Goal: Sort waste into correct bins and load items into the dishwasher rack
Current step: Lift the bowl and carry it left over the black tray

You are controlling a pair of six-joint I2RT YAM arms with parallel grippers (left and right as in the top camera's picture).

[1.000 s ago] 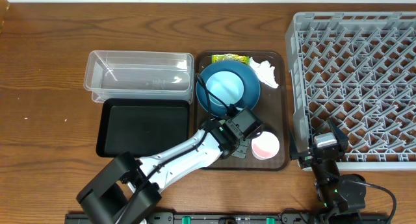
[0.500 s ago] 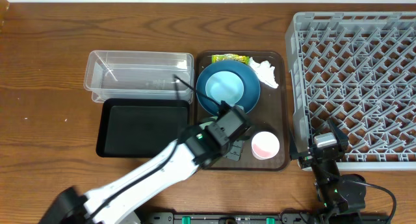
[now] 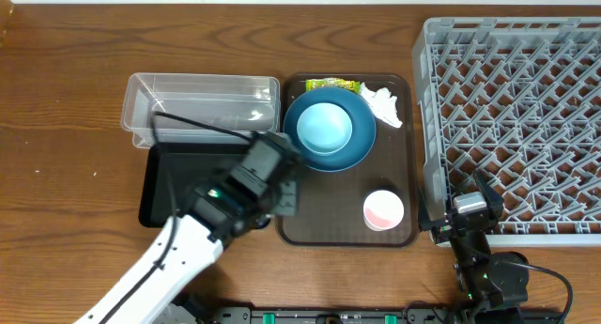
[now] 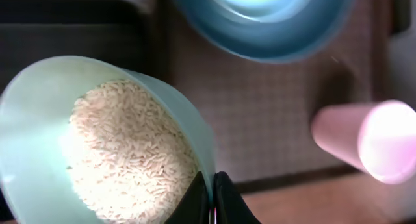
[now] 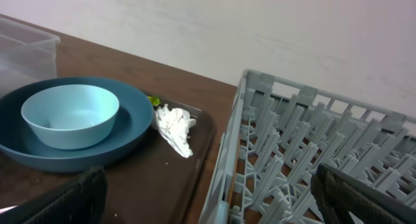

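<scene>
My left gripper (image 4: pixel 211 193) is shut on the rim of the pale mint bowl (image 4: pixel 39 107), which holds white rice (image 4: pixel 130 152). In the overhead view the left gripper (image 3: pixel 282 197) hangs over the black tray's (image 3: pixel 178 183) right edge and hides the bowl. The blue plate (image 3: pixel 362 141) carries the light-blue bowl (image 3: pixel 325 127). The pink cup (image 3: pixel 383 209), tissue (image 3: pixel 383 102) and wrapper (image 3: pixel 331 84) lie on the brown tray (image 3: pixel 329 211). My right gripper (image 5: pixel 214 204) is open and empty by the rack's (image 3: pixel 512 117) near left corner.
The clear tub (image 3: pixel 202 103) stands behind the black tray, both left of the brown tray. The grey rack fills the right side and its wall (image 5: pixel 305 139) rises close to the right gripper. Bare wooden table lies to the far left.
My left gripper has moved left with the mint bowl, from the front of the brown tray to over the black tray's right edge. The right arm has not moved.
</scene>
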